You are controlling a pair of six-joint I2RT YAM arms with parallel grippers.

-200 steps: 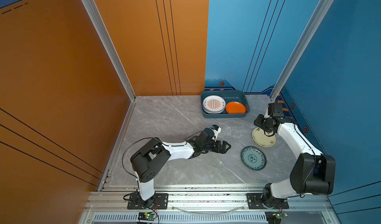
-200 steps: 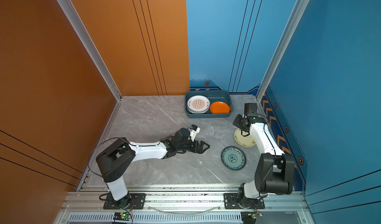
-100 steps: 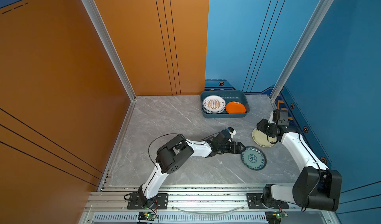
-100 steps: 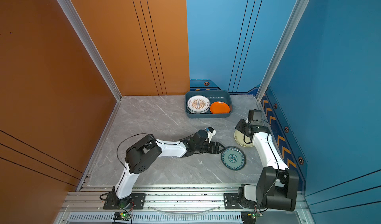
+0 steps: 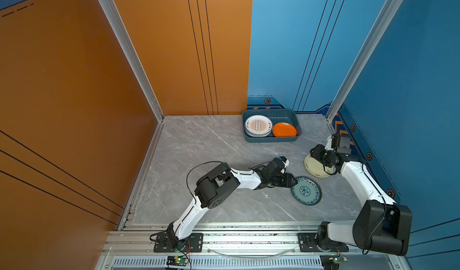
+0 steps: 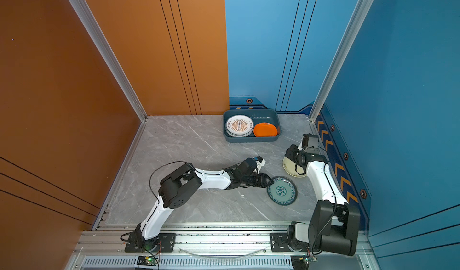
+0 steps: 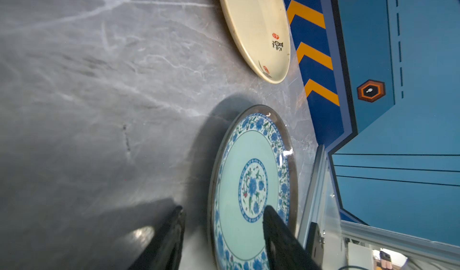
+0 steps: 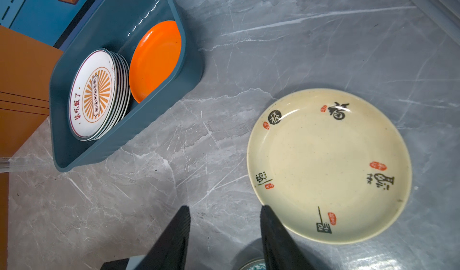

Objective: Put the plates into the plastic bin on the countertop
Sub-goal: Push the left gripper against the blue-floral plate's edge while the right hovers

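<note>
Currently the left gripper (image 7: 222, 209) is parted and straddles the nearest rim of the teal plate (image 7: 249, 171), which lies flat on the counter (image 7: 99, 82). One finger is over the plate and the other is beside it. The right gripper (image 8: 225, 207) is parted and holds nothing, with one fingertip well above the rim of the cream plate (image 8: 328, 164). Beyond this gripper, the bin (image 8: 149, 112) contains a plate stack (image 8: 92, 94) with an orange plate (image 8: 154, 59) beside it.

left end effector (image 5: 294, 181) at teal plate (image 5: 306, 191) rim, bin (image 5: 271, 139) holding plates (image 5: 258, 125)
</note>
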